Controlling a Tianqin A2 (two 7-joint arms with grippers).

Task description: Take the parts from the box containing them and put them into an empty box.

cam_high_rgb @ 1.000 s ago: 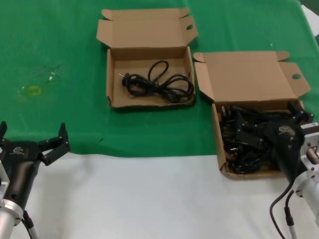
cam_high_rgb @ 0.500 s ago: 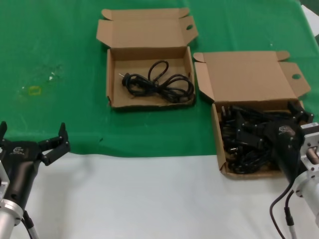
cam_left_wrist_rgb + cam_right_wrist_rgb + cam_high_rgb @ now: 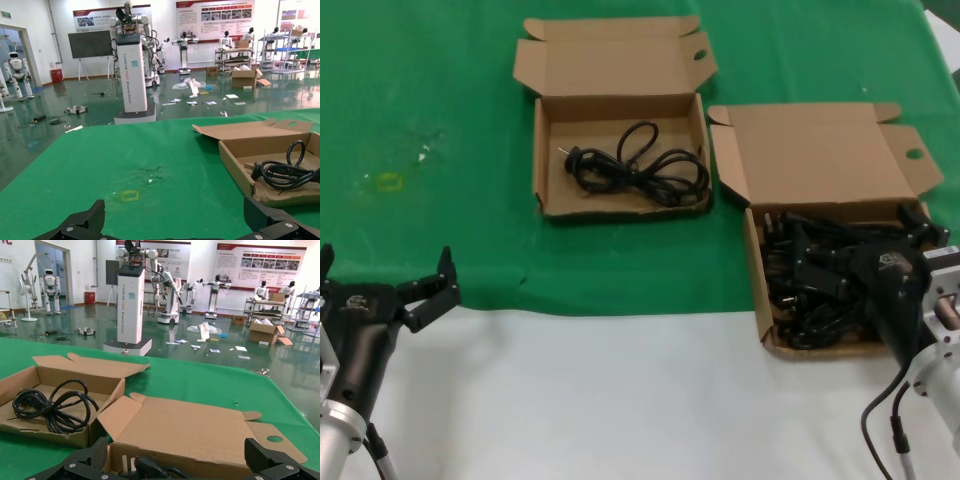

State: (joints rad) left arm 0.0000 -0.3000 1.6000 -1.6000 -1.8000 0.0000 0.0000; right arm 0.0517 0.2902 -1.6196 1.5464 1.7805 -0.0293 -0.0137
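The box with ear flaps (image 3: 758,262) lies at the right, holding a pile of black power cords (image 3: 820,290). My right gripper (image 3: 860,245) hangs open just above that pile; one plug (image 3: 145,467) shows between its open fingers in the right wrist view (image 3: 180,460). The box with the tuck-flap lid (image 3: 548,165) lies at the back centre with one coiled cord (image 3: 635,168) in it. That box and its cord also show in the left wrist view (image 3: 235,162) (image 3: 282,172). My left gripper (image 3: 385,262) is open and empty at the near left.
The green cloth (image 3: 430,120) covers the far half of the table and bare white top (image 3: 620,400) the near half. A small yellow mark (image 3: 388,182) sits on the cloth at the left. The two boxes stand close together.
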